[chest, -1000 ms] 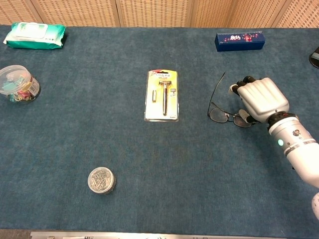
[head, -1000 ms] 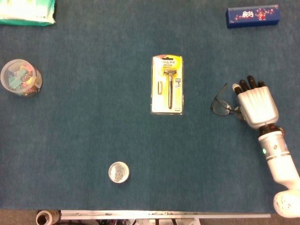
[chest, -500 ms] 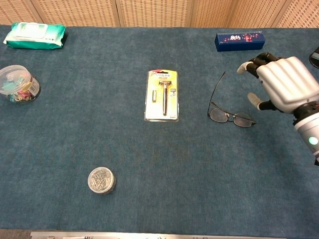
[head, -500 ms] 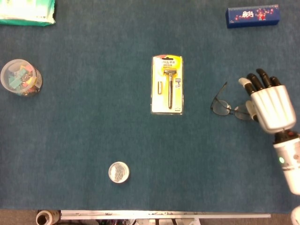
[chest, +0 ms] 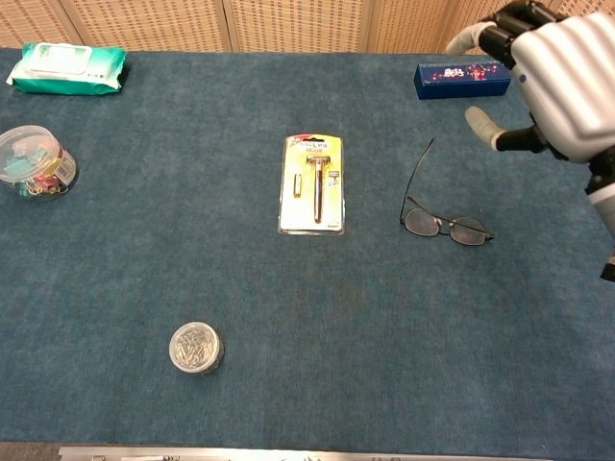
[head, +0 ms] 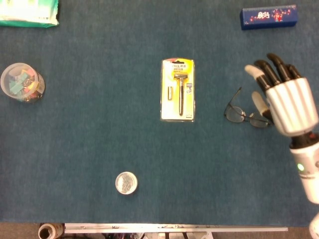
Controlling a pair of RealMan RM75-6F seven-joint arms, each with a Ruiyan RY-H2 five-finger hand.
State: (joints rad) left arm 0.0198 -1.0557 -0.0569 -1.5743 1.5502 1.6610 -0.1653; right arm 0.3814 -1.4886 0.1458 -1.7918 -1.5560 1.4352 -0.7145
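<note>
Right hand (head: 288,102) above the table, fingers apart and slightly curled, holding nothing, raised clear of the eyeglasses (head: 244,113). Lying just left of the hand in the head view, well below it in the chest view: thin dark wire frame, two clear lenses, one temple arm folded out and pointing toward the far edge, resting flat on the blue cloth (head: 99,149). Not touched by any finger. Further left, near the middle of the table, a razor in a yellow blister pack (head: 178,90), lengthwise toward the far edge. At the far right, a dark blue box (head: 269,16) with a printed pattern. Toward the near edge, a small round tin (head: 126,182). At the left edge, a clear tub of coloured clips (head: 21,82), and in the far left corner a green pack of wipes (head: 28,12).
</note>
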